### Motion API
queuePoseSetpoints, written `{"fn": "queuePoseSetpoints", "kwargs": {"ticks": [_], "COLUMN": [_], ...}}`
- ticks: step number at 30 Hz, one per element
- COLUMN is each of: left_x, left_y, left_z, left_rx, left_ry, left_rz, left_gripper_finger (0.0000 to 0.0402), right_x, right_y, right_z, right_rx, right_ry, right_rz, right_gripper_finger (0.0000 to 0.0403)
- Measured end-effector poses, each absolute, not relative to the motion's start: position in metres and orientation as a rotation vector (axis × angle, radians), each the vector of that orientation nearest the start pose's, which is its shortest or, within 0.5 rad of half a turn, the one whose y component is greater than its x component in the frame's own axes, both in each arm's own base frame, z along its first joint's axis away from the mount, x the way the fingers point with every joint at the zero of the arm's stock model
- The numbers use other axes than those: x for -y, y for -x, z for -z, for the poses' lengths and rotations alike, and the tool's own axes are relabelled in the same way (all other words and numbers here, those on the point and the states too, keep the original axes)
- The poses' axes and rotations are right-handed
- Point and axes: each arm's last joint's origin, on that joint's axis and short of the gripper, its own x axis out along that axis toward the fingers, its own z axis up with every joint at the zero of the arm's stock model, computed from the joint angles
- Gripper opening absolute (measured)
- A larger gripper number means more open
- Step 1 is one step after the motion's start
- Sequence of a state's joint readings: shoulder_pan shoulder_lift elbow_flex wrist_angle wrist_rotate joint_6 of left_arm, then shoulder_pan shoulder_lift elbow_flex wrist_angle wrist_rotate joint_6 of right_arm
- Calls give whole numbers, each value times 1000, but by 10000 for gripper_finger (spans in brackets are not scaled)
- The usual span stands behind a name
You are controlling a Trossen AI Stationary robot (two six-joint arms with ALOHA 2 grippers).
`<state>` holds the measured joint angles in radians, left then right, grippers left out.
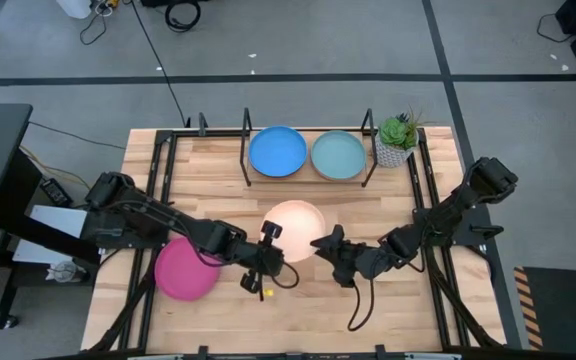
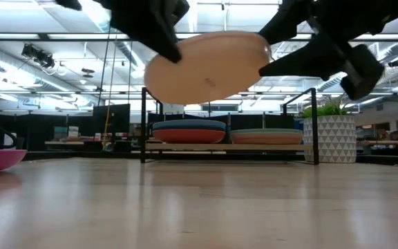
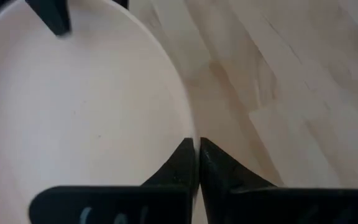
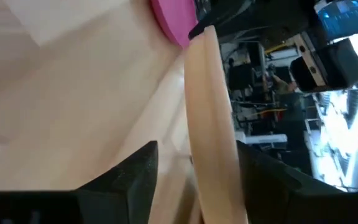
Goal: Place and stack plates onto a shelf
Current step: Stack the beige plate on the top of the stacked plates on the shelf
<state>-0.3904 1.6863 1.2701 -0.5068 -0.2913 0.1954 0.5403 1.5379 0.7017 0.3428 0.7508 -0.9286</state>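
Note:
A cream plate (image 1: pixel 294 225) is up in the air over the middle of the table, slightly tilted in the low view (image 2: pixel 206 66). My left gripper (image 1: pixel 270 236) is shut on the plate's left rim. My right gripper (image 1: pixel 321 243) is open, with its fingers standing on either side of the right rim (image 4: pixel 211 124). A magenta plate (image 1: pixel 183 270) lies flat on the table under my left arm. The shelf (image 1: pixel 308 180) stands at the far edge, holding a stack topped by a blue plate (image 1: pixel 277 152) and one topped by a light teal plate (image 1: pixel 338 155). My left gripper pinches the cream plate's rim (image 3: pixel 190 134) between its two fingers, one above and one below, coming steeply down from the table's left. The plate is lifted clear of the table, nearly flat. My right gripper straddles the opposite rim; I cannot tell whether a finger (image 4: pixel 260 171) touches it.
A small potted plant (image 1: pixel 398 140) stands just right of the shelf. In the low view the shelf's stacks show an orange plate (image 2: pixel 188 136) under the blue one and a tan plate (image 2: pixel 264 138) under the teal. Bare wood lies between the shelf and the arms.

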Motion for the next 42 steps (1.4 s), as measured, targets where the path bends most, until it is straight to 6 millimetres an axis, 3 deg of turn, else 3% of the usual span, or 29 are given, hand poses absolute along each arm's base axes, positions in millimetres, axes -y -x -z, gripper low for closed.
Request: {"fn": "queuePoseSetpoints", "kwargs": {"ticks": [6, 24, 28, 36, 42], "left_x": [122, 118, 121, 118, 123], "left_y": [-340, -347, -347, -343, -328], "left_z": [-249, -254, -255, -262, -286], "left_rx": [-816, -737, -728, -713, -645], "left_ry": [-436, -468, -465, -522, -554], "left_rz": [224, 212, 201, 122, 45], "left_gripper_finger": [16, 35, 66, 167, 186], "right_x": [-128, -128, -127, -127, -127], "right_y": [-268, -267, -266, -266, -265], "right_z": [-185, -181, -180, -181, -179], "right_rx": [-520, -546, -559, -559, -571], "right_ry": [1238, 1258, 1233, 1206, 1171], "right_rz": [116, 96, 128, 139, 126], "right_gripper_finger": [179, 63, 61, 60, 60]}}
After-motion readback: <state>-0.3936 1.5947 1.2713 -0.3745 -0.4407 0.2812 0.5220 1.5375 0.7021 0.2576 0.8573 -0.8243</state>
